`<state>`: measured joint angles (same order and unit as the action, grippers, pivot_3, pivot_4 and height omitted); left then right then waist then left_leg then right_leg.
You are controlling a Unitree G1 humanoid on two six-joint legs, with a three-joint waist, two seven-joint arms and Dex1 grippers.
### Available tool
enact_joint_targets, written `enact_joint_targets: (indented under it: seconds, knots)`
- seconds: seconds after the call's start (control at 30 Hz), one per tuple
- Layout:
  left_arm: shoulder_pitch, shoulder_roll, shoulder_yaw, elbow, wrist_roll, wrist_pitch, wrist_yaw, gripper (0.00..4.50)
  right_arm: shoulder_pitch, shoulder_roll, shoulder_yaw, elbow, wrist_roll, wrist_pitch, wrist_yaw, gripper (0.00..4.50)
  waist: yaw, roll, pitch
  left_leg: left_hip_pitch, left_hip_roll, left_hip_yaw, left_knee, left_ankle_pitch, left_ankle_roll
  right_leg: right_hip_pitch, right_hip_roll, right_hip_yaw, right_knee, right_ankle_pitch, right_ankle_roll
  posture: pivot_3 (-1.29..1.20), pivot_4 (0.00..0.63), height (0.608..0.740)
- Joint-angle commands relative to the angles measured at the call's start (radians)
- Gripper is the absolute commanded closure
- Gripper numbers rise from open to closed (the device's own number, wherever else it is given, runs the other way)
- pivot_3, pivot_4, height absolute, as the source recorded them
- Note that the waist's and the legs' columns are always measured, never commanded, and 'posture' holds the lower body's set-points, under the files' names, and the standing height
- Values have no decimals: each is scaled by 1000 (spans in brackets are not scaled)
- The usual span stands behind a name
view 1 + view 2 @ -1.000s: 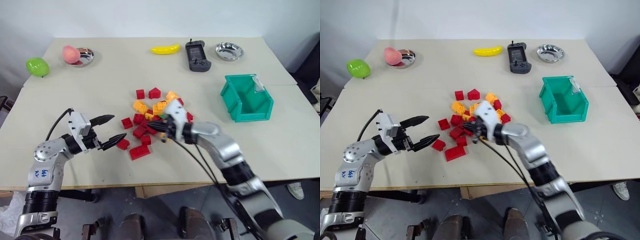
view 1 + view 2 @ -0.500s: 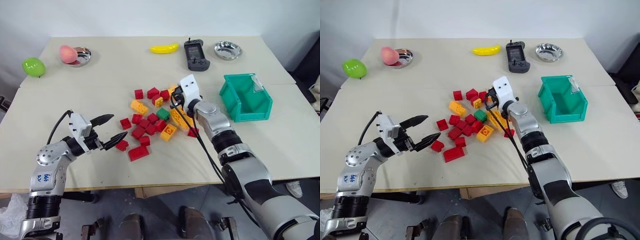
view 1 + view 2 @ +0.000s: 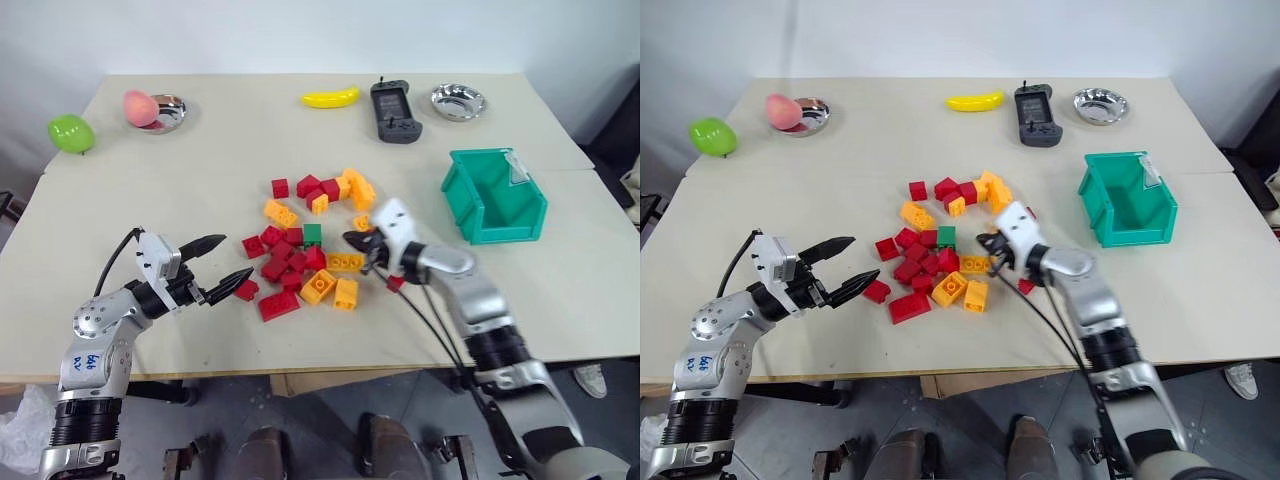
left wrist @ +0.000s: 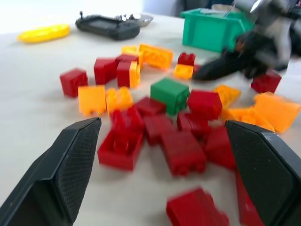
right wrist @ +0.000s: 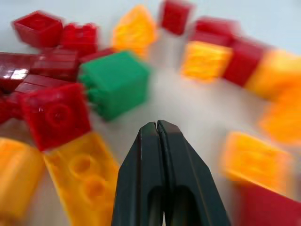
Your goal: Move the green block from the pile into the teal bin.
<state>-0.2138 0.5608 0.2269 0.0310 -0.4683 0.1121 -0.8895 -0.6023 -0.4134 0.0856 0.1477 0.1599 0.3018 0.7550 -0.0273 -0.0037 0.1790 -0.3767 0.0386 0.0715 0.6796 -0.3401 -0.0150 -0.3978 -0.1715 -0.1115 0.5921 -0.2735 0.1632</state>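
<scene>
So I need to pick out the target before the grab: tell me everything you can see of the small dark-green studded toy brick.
The small dark-green studded toy brick is a blocky, glossy plastic piece, the only green one in the pile of red and orange-yellow bricks. It lies on the beige table near the pile's middle, with red bricks packed against it on the left and near sides. Nothing grips it: the shut right gripper is just to its right, apart from it.

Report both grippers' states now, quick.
Left gripper: open, holding nothing.
Right gripper: closed, holding nothing, beside the green block.
</scene>
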Motion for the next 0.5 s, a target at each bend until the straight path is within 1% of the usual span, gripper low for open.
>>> enact_joint_targets:
  seconds: [0.03,0.07,0.1,0.17,0.2,0.27,0.33,0.37,0.4,0.47,0.5]
  knots:
    - [15,22,26,-31,-17,-10,-19,0,65,-98,-115,-103,91,-23,88,4450,5,0,0,0,0,0,0,0,0,0,0,0,0,0,0,0,150,740]
    - [18,27,27,-30,-17,-12,-28,0,93,-133,-133,-111,104,-25,115,4061,4,0,0,0,0,0,0,0,0,0,0,0,0,0,0,0,150,740]
    - [21,32,29,-28,-17,-13,-36,0,118,-161,-157,-115,116,-32,131,3875,4,0,0,0,0,0,0,-1,0,0,0,0,-1,0,0,0,150,740]
    - [27,44,37,-20,-15,-26,-56,0,185,-226,-211,-111,150,-33,182,3204,3,0,0,0,0,0,0,-1,0,0,0,0,-1,0,0,0,150,740]
    - [29,51,37,-17,-12,-26,-62,0,209,-246,-227,-106,155,-36,192,2894,3,0,0,0,0,1,-1,-1,0,0,0,0,-1,0,0,0,150,740]
    - [31,55,36,-13,-11,-23,-65,0,224,-258,-220,-115,161,-22,195,2213,3,0,0,0,0,1,-1,-1,0,0,0,0,-1,0,0,0,150,740]
    - [29,55,34,-11,-11,-22,-66,0,212,-242,-202,-136,172,24,178,1589,-6,0,0,1,0,2,0,-1,0,0,0,1,-1,0,0,0,150,740]
    - [27,53,31,-9,-8,-23,-65,0,188,-216,-178,-154,175,54,161,1151,-8,0,0,2,1,4,0,-1,0,0,0,2,0,0,0,0,150,740]
    - [25,49,28,-8,-5,-23,-62,0,159,-185,-147,-171,178,91,142,866,-10,0,0,3,2,4,0,-1,0,0,1,2,1,0,0,0,150,740]
    - [25,42,22,-12,0,-24,-57,0,105,-125,-86,-197,176,151,118,152,-14,0,0,4,4,5,0,0,0,0,3,3,1,1,-1,0,150,740]
    - [27,38,19,-16,0,-25,-56,0,68,-82,-58,-202,181,204,92,38,-14,0,0,4,5,5,0,0,0,0,3,3,1,1,-2,0,150,740]
